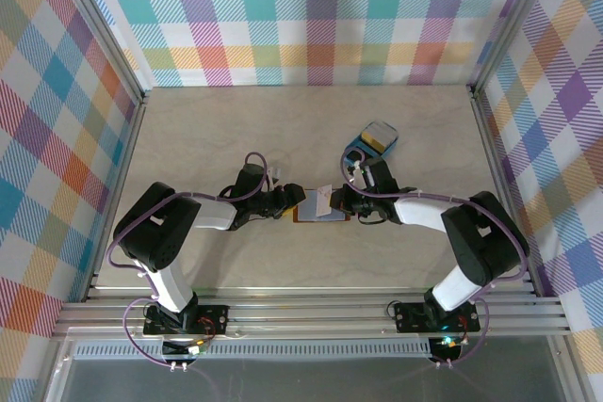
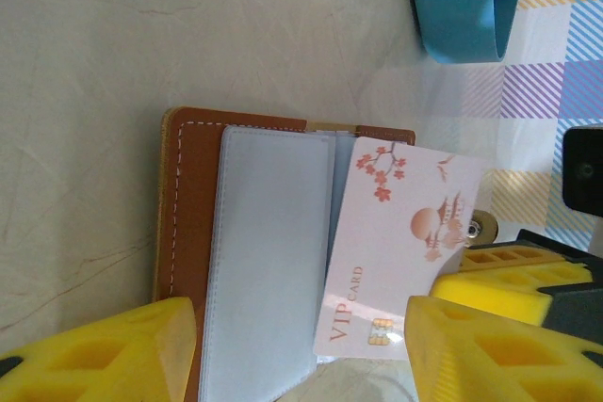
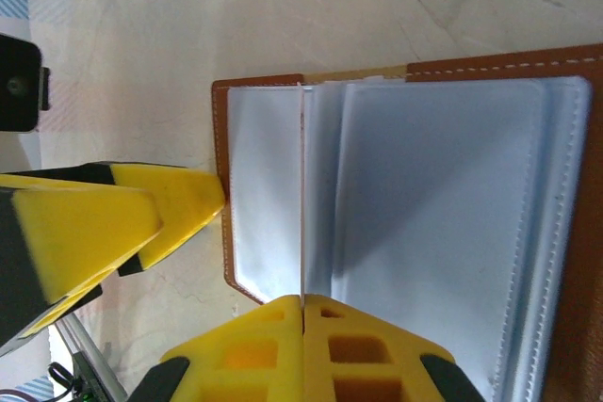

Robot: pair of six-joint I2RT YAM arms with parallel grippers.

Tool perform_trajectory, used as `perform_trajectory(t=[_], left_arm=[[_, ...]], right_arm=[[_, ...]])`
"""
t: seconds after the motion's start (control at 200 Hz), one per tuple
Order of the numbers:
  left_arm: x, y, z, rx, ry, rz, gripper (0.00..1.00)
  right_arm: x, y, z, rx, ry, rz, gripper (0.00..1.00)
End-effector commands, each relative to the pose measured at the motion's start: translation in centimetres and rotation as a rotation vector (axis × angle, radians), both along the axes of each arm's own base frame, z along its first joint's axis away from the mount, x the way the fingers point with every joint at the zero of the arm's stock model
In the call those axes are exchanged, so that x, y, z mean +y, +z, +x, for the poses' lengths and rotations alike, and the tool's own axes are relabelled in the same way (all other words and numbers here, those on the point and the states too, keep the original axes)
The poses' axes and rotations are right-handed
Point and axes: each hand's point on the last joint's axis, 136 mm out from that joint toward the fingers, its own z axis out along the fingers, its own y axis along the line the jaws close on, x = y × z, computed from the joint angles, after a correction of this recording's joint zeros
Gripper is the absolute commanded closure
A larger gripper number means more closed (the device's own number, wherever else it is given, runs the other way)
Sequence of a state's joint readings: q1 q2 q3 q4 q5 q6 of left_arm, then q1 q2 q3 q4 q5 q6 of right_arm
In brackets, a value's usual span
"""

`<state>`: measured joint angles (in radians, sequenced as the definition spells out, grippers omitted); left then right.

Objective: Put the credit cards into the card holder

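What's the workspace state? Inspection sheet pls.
Surface: beige table, no spills seen.
Job's things: card holder lies open, lining up; one credit card held over it.
Clutter: blue tray beyond the holder, contents unclear.
Grippers: right gripper fingers shut on the credit card; left gripper open, at the holder.
Cables: purple cables looped along both arms.
Surroundings: plaid walls, aluminium frame.

edge-on credit card [image 3: 301, 195] in tight grip of right pincer [image 3: 302, 304], above the unfolded card holder [image 3: 443, 195]

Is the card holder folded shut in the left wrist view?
No, the card holder lies open on the table with its pale lining facing up.
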<state>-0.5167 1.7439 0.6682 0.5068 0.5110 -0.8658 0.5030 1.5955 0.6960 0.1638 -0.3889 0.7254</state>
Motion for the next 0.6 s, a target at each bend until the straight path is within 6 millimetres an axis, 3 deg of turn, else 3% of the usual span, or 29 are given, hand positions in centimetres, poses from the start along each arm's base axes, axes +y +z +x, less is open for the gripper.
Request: perform_trajectory(t=[0.0, 0.595], left_arm=[[-0.2, -0.6, -0.2, -0.013, -0.017, 0.022, 0.40], [-0.2, -0.9, -0.1, -0.008, -0.014, 0.021, 0.40]], right_arm=[[0.0, 0.3, 0.9, -0.008, -0.022, 0.008, 1.00], [0.4, -1.0, 0.5, 0.037, -0.002, 0.017, 1.00]])
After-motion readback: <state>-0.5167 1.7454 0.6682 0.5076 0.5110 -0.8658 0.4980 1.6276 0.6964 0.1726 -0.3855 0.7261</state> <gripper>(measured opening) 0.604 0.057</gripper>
